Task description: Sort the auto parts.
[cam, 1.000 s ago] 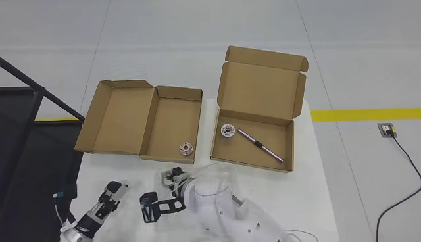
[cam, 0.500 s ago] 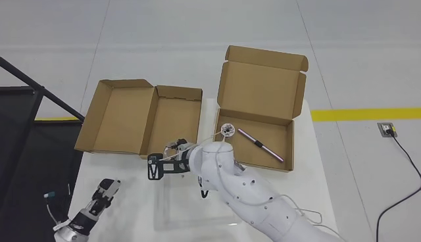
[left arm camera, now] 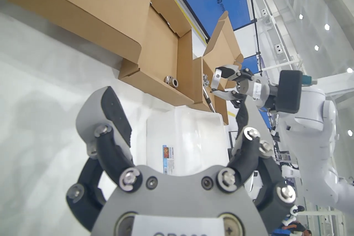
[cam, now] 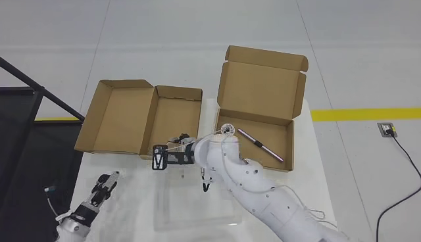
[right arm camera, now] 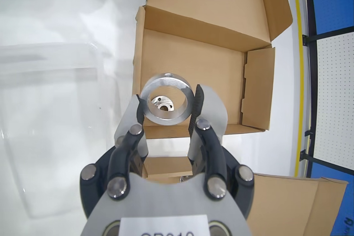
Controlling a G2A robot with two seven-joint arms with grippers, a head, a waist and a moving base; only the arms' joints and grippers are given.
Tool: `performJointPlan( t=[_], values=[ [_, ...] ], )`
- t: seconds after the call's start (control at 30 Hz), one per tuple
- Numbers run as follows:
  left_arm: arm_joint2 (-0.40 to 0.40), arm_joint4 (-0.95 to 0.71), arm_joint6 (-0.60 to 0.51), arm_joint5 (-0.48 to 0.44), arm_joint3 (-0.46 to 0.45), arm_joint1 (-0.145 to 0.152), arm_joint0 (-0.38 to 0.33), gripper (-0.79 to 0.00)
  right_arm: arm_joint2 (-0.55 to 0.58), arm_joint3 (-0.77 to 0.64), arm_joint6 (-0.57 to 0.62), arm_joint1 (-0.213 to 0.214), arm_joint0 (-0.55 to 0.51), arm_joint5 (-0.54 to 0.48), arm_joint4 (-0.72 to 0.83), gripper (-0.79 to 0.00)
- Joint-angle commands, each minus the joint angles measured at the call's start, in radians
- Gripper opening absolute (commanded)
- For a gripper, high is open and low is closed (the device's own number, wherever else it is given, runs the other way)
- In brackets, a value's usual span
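Note:
My right gripper [cam: 158,158] [right arm camera: 169,103] is shut on a silver metal ring [right arm camera: 166,118] [left arm camera: 217,75], held above the near edge of the left cardboard box [cam: 171,114] [right arm camera: 193,60]. A small metal flange [right arm camera: 163,106] [left arm camera: 171,81] lies on that box's floor, seen through the ring. The right cardboard box [cam: 276,137] holds a gear-like part [cam: 227,130] and a thin rod [cam: 260,144]. My left gripper [cam: 107,182] [left arm camera: 177,107] hangs open and empty over the table's near left corner.
A clear plastic container [cam: 197,209] [left arm camera: 190,137] stands on the white table in front of the boxes. Both boxes have their lids folded open. A black frame [cam: 26,97] stands off the table's left side.
My right gripper has carried the ring from near the table's front up to the left box's near edge. My left gripper has stayed near the near left corner.

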Motion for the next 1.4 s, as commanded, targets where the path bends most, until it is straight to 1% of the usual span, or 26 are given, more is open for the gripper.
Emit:
performJointPlan(
  t=[0.0, 0.1, 0.2, 0.27, 0.4, 0.47, 0.63, 0.73, 0.8, 0.87, 1.0, 1.17, 1.37],
  values=[
    [0.025, 0.027, 0.007, 0.065, 0.008, -0.002, -0.036, 0.000, -0.003, 0.038, -0.040, -0.006, 0.024, -0.002, 0.009, -0.785],
    [0.063, 0.083, 0.019, 0.143, 0.027, -0.005, -0.090, 0.000, -0.010, 0.093, -0.077, -0.017, 0.058, 0.003, 0.021, -0.785],
    [0.086, 0.094, 0.024, 0.207, 0.042, -0.008, -0.130, 0.000, -0.014, 0.138, -0.101, -0.028, 0.083, 0.005, 0.038, -0.785],
    [0.088, 0.095, 0.023, 0.237, 0.042, -0.009, -0.144, 0.000, -0.016, 0.162, -0.114, -0.034, 0.093, 0.007, 0.042, -0.785],
    [0.074, 0.103, 0.033, 0.278, 0.022, -0.009, -0.147, 0.000, -0.016, 0.204, -0.140, -0.043, 0.110, 0.005, 0.042, -0.785],
    [0.071, 0.084, 0.045, 0.330, 0.015, -0.012, -0.156, 0.000, -0.015, 0.221, -0.155, -0.046, 0.115, 0.003, 0.039, -0.785],
    [0.081, 0.025, -0.009, 0.473, 0.013, -0.016, -0.207, 0.000, -0.013, 0.248, -0.178, -0.054, 0.120, 0.005, 0.027, -0.785],
    [0.091, 0.022, -0.023, 0.549, 0.018, -0.018, -0.237, 0.000, -0.010, 0.252, -0.176, -0.059, 0.119, 0.008, 0.019, -0.785],
    [0.098, 0.034, -0.009, 0.588, 0.019, -0.020, -0.253, -0.022, -0.007, 0.253, -0.174, -0.062, 0.115, 0.010, 0.014, -0.785],
    [0.107, 0.035, -0.002, 0.614, 0.018, -0.022, -0.261, -0.135, 0.000, 0.254, -0.174, -0.063, 0.113, 0.008, 0.008, -0.785],
    [0.112, 0.041, 0.001, 0.642, 0.011, -0.025, -0.266, -0.194, 0.015, 0.259, -0.183, -0.064, 0.109, 0.000, -0.004, -0.785],
    [0.111, 0.038, -0.014, 0.686, 0.004, -0.027, -0.273, -0.225, 0.031, 0.265, -0.195, -0.065, 0.107, -0.014, -0.020, -0.785],
    [0.108, 0.024, -0.072, 0.739, 0.008, -0.027, -0.290, -0.222, 0.049, 0.267, -0.200, -0.069, 0.105, -0.023, -0.037, -0.785]
  ],
)
